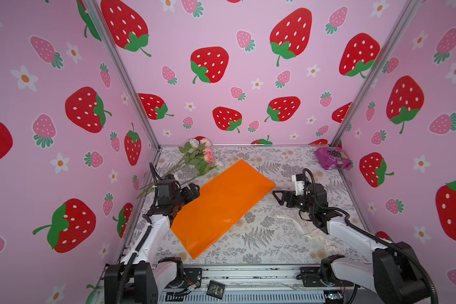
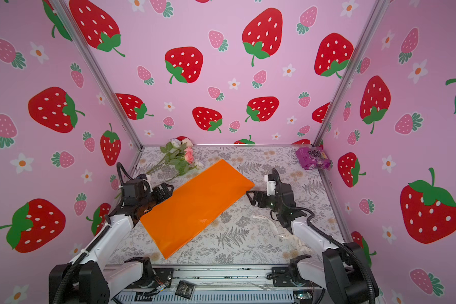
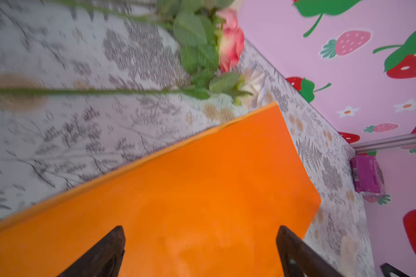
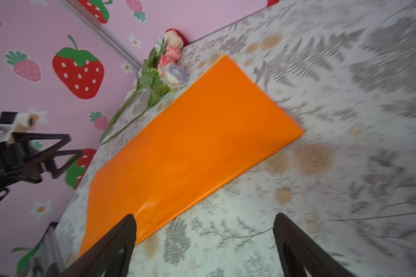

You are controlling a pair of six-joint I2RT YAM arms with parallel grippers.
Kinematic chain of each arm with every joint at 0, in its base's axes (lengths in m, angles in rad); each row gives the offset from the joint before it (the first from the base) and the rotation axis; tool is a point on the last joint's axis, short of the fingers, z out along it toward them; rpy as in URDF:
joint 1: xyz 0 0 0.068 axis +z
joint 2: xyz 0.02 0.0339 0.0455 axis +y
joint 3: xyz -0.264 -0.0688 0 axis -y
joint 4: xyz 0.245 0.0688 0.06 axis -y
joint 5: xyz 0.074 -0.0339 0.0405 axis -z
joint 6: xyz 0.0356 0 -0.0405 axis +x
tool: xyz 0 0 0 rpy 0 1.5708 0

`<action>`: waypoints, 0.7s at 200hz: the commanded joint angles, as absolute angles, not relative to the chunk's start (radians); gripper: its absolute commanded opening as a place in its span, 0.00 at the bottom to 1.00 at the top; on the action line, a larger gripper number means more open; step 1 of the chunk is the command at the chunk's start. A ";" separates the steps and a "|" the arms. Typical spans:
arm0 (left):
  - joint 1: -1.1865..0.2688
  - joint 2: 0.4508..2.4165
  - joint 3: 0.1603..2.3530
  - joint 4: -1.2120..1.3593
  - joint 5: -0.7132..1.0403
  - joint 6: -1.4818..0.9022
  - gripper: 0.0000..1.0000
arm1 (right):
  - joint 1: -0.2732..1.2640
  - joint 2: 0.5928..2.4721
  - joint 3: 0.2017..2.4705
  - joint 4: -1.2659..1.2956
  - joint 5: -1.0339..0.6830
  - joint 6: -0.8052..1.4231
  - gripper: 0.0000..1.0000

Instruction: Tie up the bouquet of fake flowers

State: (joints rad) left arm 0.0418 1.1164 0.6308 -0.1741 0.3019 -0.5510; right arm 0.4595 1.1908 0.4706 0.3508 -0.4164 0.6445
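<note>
Both top views put the roses [image 1: 199, 155] in the far left corner of the bench [image 1: 287, 163]. Their heads lie near the back wall, and the thin stems [image 1: 174, 168] run diagonally toward the left edge, passing just behind my left end effector [image 1: 194, 190]. That long axis is roughly parallel to the orange wrapping paper [image 1: 221, 208], which is spread flat on a diagonal across the middle, just beside the blooms; I cannot tell whether they touch.

My left end effector hangs over the paper's left long edge, jaws wide apart and empty. The left wrist view shows its fingers [image 3: 106, 251] spread above bare orange. My right end effector [image 1: 277, 198] is equally spread and empty, just off the paper's right corner and well apart from the flowers. The left arm is clearly nearer, and I judge the stems to be its reach, back and to its left, with nothing in between.

A purple packet [image 1: 331, 158] sits in the far right corner, out of the way. A pale printed strip [image 1: 304, 229], perhaps ribbon, lies beneath my right arm.
</note>
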 commanded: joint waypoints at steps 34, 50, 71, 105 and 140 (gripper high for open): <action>-0.146 1.175 0.595 -0.321 0.293 -0.689 0.99 | 0.666 1.367 0.435 0.557 -0.306 1.052 0.75; -0.181 1.201 0.595 -0.310 0.275 -0.704 0.99 | 0.691 1.434 0.430 0.636 -0.301 1.119 0.69; -0.201 1.228 0.595 -0.307 0.275 -0.707 0.99 | 0.699 1.514 0.430 0.710 -0.325 1.188 0.62; -0.215 1.263 0.583 -0.298 0.279 -0.715 0.99 | 0.725 1.605 0.459 0.734 -0.328 1.227 0.56; -0.232 1.292 0.560 -0.259 0.294 -0.737 1.00 | 0.746 1.684 0.485 0.756 -0.308 1.268 0.56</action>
State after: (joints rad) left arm -0.2173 1.2720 0.5838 -0.2817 0.2955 -0.7033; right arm 0.7284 1.6390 0.4538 0.6964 -0.3336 1.1946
